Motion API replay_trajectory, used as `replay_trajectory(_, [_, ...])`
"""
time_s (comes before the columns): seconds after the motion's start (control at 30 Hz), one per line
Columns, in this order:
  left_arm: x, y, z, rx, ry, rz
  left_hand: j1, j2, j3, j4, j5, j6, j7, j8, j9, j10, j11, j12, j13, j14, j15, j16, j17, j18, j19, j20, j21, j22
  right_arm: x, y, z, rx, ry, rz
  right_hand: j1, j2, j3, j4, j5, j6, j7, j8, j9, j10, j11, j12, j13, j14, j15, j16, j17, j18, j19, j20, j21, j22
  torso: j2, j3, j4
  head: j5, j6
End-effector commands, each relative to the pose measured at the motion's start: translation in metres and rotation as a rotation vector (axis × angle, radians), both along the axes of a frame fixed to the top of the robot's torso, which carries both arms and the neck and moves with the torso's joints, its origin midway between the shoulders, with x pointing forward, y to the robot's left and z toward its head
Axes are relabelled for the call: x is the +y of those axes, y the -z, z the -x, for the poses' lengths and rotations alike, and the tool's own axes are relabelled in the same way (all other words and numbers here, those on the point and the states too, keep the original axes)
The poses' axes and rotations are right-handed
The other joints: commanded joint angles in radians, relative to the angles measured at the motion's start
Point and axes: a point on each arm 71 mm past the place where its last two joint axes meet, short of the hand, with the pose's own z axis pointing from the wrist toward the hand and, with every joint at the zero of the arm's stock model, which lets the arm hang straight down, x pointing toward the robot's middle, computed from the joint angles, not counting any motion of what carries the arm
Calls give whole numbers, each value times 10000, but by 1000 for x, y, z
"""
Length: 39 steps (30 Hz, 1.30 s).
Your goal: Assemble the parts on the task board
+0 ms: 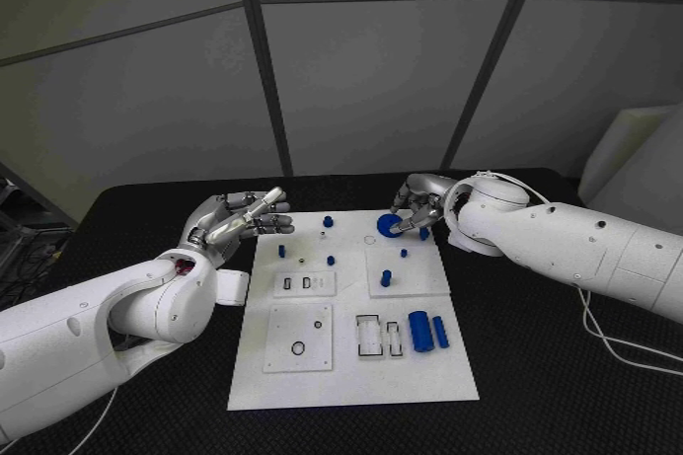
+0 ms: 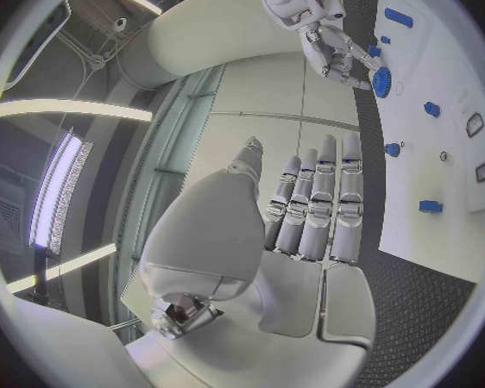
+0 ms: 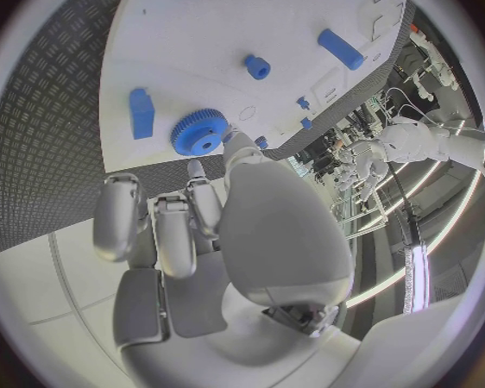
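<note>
My right hand (image 1: 416, 206) is over the far right corner of the task board (image 1: 356, 376), and my fingertips pinch a blue gear (image 1: 389, 226) by its toothed rim; in the right wrist view the gear (image 3: 199, 132) sits just past my fingertips (image 3: 234, 142), its flat face toward the board (image 3: 199, 43) and its bore showing as a dark centre hole. That bore is what the next move depends on, as I judge it: the gear's axis has to stand square to the board and line up with whatever post or seat is meant for it, and I cannot tell from here which spot that is, nor whether the gear already touches the board or hangs just above it. A small blue block (image 3: 141, 112) lies just beside the gear, on the board near its edge, and could get nudged if I drift that way. My left hand (image 1: 235, 218) hovers off the board's far left corner, holding nothing, fingers straight and close together in the left wrist view (image 2: 312, 207), well apart from the gear (image 2: 381, 80). So my right hand is the nearer one by far and should do the seating.
</note>
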Motion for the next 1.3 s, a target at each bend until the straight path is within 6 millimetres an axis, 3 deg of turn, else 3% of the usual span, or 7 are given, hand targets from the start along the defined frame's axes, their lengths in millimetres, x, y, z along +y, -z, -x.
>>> replay_trajectory(0.03, [-1, -1, 0, -58, 152, 13, 26, 94, -20, -42, -55, 17, 34, -73, -12, -13, 55, -43, -15, -18, 74, -62, 18, 46, 32, 36, -62, -15, 2, 1, -1, 137, -51, 150, 107, 49, -13, 44, 59, -25, -11, 92, 14, 137, -19, 150, 148, 807, 51, 58, 1429, -201, 95, 12, 59, 34, 4, 16, -12, -2, -13])
replay_trajectory(0.63, [-2, -1, -1, -43, 175, 19, 39, 110, -14, -51, -53, 19, 33, -78, -11, -11, 54, -50, -14, -16, 73, -72, 23, 47, 32, 37, -65, -18, 8, 4, -7, 140, -158, 484, 253, 283, 61, -100, 135, 49, -29, 214, 26, 133, -33, 274, 298, 807, 44, 73, 1450, -204, 93, 10, 70, 61, 12, 17, -5, 31, -138])
replay_trajectory(0.83, [-2, -1, -1, -38, 188, 22, 39, 110, -14, -51, -53, 19, 33, -78, -11, -11, 54, -50, -14, -16, 73, -72, 23, 47, 32, 37, -65, -18, 10, 5, -8, 114, -186, 598, 501, 538, 231, -333, 213, 246, -43, 360, 56, 129, -55, 320, 369, 802, 26, 73, 1442, -206, 96, -3, 81, 85, 11, 21, -22, 34, -160])
replay_trajectory(1.0, [-2, -1, -1, -30, 202, 24, 59, 133, -7, -67, -50, 23, 31, -87, -10, -8, 53, -60, -12, -12, 72, -87, 31, 49, 32, 38, -70, -22, 9, 5, -8, 55, -181, 807, 805, 766, 543, -618, -125, 417, -44, 448, 59, 143, -67, 359, 435, 808, 15, 89, 1474, -214, 114, -19, 103, 132, 7, 24, -19, 30, -174])
replay_trajectory(1.3, [-1, 0, -1, -15, 195, 15, 59, 133, -7, -67, -50, 23, 31, -87, -10, -8, 53, -60, -12, -12, 72, -87, 31, 49, 32, 38, -70, -22, 10, 4, -7, -93, -293, 1187, 956, 791, 747, -828, -155, 517, -52, 477, 44, 179, -76, 409, 503, 816, 8, 108, 1518, -228, 149, -24, 137, 204, 10, 28, -20, 21, -204])
